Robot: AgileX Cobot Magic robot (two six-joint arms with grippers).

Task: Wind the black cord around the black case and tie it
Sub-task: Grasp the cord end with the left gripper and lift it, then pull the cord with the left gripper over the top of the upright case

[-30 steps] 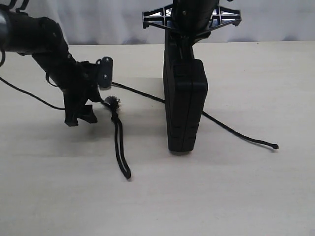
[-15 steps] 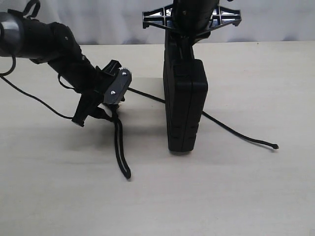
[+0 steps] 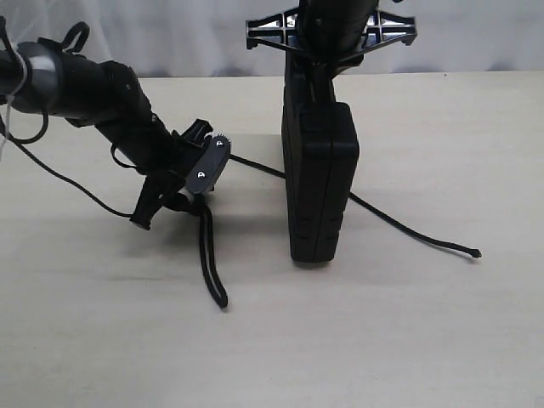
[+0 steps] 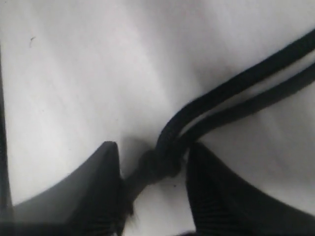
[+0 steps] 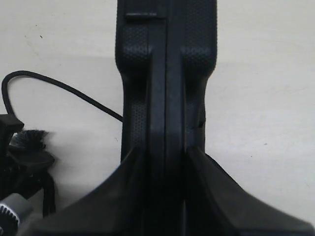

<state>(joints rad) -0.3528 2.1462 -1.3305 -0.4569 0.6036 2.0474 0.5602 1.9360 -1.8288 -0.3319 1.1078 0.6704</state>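
Left of the middle, the left pincer leans down to the desk, at about 9 o'clock from the case. It is partly open. Its fingers stand on either side of the knot in the cord, close to it, with a slit of desk showing between them beside the knot. From the knot a doubled length of cord lies on the desk toward 6 o'clock and ends in a closed loop. A single strand leaves toward 3 o'clock, passes behind the case and comes out at about 4 o'clock from it, ending in a knotted tip lying well apart from the case. The case stands upright on one short edge near the middle of the desk. The right pincer comes down on it from 12 o'clock and is closed on its upper end, one finger pressed against each broad face.
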